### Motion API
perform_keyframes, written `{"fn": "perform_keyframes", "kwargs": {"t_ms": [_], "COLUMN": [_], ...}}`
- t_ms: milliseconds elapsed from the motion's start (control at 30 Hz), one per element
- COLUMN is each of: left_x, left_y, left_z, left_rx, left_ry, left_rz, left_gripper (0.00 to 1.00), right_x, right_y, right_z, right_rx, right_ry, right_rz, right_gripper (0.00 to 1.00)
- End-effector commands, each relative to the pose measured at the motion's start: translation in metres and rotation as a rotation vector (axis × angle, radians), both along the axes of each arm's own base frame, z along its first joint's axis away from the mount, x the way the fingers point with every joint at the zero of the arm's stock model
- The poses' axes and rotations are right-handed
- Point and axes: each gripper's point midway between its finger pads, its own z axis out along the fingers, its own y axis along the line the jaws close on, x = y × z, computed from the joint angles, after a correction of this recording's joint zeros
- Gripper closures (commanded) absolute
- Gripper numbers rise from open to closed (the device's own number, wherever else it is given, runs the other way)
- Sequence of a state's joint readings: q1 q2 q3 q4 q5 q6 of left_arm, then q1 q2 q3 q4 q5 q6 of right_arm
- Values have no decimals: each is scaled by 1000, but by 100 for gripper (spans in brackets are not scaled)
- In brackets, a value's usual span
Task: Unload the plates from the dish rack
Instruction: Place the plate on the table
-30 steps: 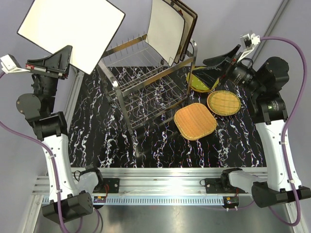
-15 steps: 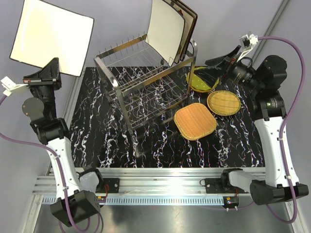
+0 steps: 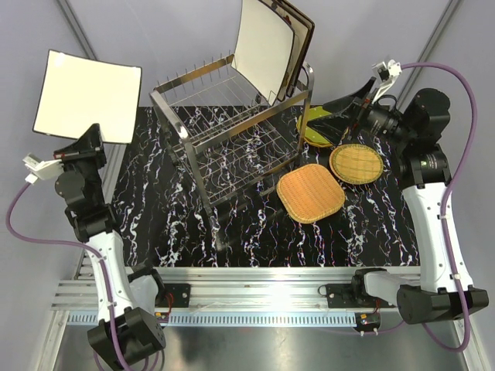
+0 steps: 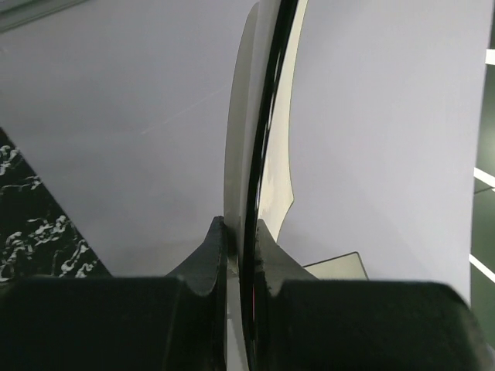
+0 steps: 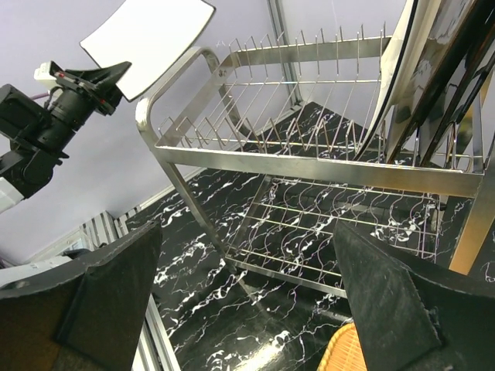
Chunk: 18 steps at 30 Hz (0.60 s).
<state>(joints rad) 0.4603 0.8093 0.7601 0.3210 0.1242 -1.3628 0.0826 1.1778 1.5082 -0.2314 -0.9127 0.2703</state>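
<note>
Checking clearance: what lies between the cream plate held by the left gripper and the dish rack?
Nothing. The top view shows only a bare corner of the table between the cream plate, in the left gripper, and the dish rack.

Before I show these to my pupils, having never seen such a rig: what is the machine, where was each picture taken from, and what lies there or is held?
Two robot arms stand at a table's near edge, each with a two-finger gripper. One picture looks down from above; the other two come from wrist cameras. On the black marbled table stands a wire dish rack holding upright plates. Beside it lie a squarish wicker plate, a round wicker plate and a partly hidden green plate. The left gripper is shut on a cream square plate, held in the air left of the table. The right gripper is open and empty, facing the rack.
</note>
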Motion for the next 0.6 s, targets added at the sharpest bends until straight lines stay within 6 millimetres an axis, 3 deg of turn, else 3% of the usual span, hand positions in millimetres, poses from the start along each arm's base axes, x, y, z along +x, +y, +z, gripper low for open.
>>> {"fn": "perform_keyframes", "kwargs": {"t_ms": [0, 367, 567], "left_x": [-42, -33, -24], "left_y": [-2, 20, 27], "left_z": [69, -5, -59], "left_rx": [113, 47, 7], "left_ry": [-272, -127, -5], "left_rz": [96, 184, 197], "left_gripper": [100, 100, 100], "right_x": [-1, 4, 5], "right_y": [-1, -2, -3], "right_z": [-2, -10, -12], "right_rx": [-25, -22, -19], "right_ry": [-22, 6, 16], "right_rz": [26, 29, 27], "right_gripper": [0, 0, 0]}}
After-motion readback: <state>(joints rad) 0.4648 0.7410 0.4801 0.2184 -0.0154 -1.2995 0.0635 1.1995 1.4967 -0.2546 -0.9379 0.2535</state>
